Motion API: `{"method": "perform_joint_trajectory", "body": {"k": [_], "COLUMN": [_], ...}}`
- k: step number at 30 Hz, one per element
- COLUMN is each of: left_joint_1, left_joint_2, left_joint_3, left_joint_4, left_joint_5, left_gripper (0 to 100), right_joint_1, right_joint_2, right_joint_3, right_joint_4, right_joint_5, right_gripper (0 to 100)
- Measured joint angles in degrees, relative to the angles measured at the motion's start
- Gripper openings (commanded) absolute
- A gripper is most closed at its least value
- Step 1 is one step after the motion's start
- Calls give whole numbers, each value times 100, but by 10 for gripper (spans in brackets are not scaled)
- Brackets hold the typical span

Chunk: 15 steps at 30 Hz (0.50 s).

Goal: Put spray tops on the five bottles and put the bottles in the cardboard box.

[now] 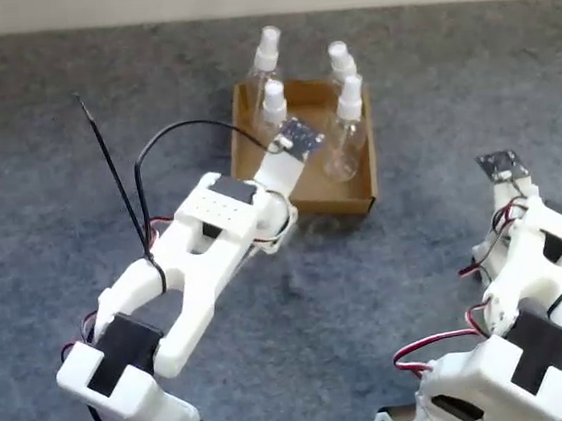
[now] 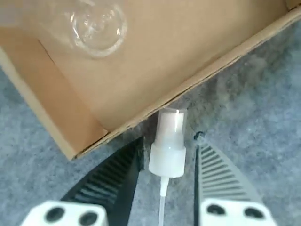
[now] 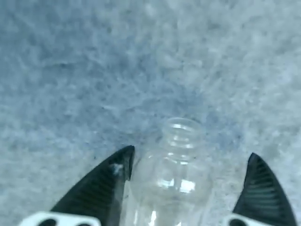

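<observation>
My left gripper (image 2: 168,141) is open, its fingers on either side of a white spray top (image 2: 168,157). That top lies on the carpet just outside a wall of the cardboard box (image 2: 141,70), with small gaps to both fingers. In the high view the left arm (image 1: 214,238) stretches to the near left side of the cardboard box (image 1: 336,203). My right gripper (image 3: 191,154) is open around a clear bottle (image 3: 171,181) with a bare neck; a gap shows on one side. The right arm (image 1: 538,264) is folded at the near right.
Two capped bottles (image 1: 272,106) (image 1: 346,128) stand in the box, and two more (image 1: 266,49) (image 1: 341,61) stand just inside its far wall. A clear bottle base (image 2: 96,26) shows over the box floor. Grey carpet (image 1: 428,74) surrounds the box. A black cable (image 1: 118,187) arcs above the left arm.
</observation>
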State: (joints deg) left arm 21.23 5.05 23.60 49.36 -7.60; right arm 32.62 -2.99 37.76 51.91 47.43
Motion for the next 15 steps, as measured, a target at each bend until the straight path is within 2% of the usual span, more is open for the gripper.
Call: {"method": "perform_joint_trajectory", "body": {"k": [15], "left_joint_1": [0], "left_joint_2": [0], "left_joint_3": [343], "left_joint_4": [-53], "left_joint_5": [0], "left_gripper": [157], "right_joint_1": [62], "right_joint_2": [0], "right_joint_3": [0], "right_joint_4": [114], "right_joint_5": [114], "right_gripper": [300]}}
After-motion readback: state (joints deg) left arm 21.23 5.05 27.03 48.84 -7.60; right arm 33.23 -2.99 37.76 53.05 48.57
